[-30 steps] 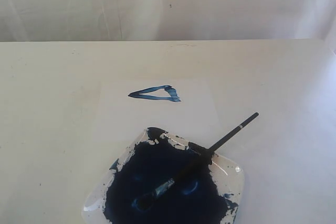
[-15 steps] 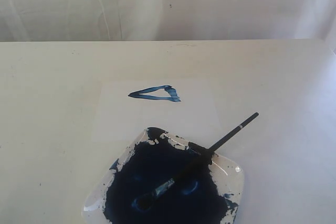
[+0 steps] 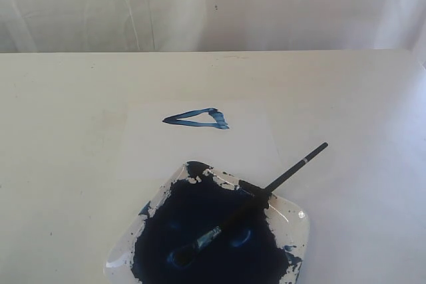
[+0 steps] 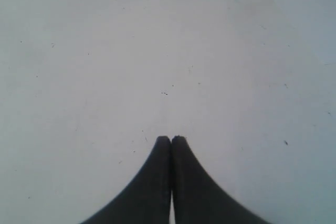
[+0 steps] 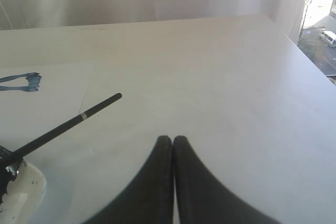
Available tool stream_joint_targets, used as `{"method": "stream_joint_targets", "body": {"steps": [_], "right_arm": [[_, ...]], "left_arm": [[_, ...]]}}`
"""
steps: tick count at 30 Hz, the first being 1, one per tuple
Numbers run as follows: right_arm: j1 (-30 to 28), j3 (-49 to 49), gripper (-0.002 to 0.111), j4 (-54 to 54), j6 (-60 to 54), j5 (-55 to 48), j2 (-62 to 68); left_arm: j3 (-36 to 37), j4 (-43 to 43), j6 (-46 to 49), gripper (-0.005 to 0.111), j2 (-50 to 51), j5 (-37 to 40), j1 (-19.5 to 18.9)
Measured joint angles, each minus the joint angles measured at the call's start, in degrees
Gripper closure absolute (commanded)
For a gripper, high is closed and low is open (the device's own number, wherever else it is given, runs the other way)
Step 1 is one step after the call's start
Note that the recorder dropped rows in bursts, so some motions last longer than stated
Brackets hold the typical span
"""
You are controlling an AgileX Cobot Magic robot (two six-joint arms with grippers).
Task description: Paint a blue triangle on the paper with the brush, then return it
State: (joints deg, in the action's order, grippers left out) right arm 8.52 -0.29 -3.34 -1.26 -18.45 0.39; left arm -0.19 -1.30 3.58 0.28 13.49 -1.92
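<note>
The triangle (image 3: 197,119) is found finished on the paper (image 3: 200,151), its outline closed and its point drawn out to the left, so the painting step is judged done. The brush (image 3: 253,201) is laid slantwise across the tray (image 3: 296,221), with the bristles sunk in the paint (image 3: 200,231) and the handle propped on the tray's far-right rim, its end carried out over the table (image 3: 66,131). This placement is judged deliberate. The wet tip is kept inside the tray, where nothing can be smeared, and the dry handle is left raised and clear for an easy pickup. The return step is therefore judged done as well. Neither arm is caught in the exterior view. The left gripper (image 4: 171,139) is shown with its jaws pressed together around nothing, over bare table, and neither the brush nor the tray is caught by its camera. The right gripper (image 5: 172,139) is likewise closed and empty, and is held above bare table. In the right wrist view the brush (image 5: 68,124) is seen well apart from that gripper, off to one side, with its handle end as the nearest part. The tray's rim (image 5: 26,187) sits at the picture's edge and the triangle (image 5: 21,82) lies farther off. Nothing is touched by either gripper.
</note>
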Motion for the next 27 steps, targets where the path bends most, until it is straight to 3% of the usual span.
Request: {"method": "stream_joint_targets", "body": {"steps": [27], "right_arm": [[0.0,0.0,0.108,0.0,0.0,0.0,0.0]], "left_arm": [[0.0,0.0,-5.1,0.107,0.0,0.0,0.0]]}}
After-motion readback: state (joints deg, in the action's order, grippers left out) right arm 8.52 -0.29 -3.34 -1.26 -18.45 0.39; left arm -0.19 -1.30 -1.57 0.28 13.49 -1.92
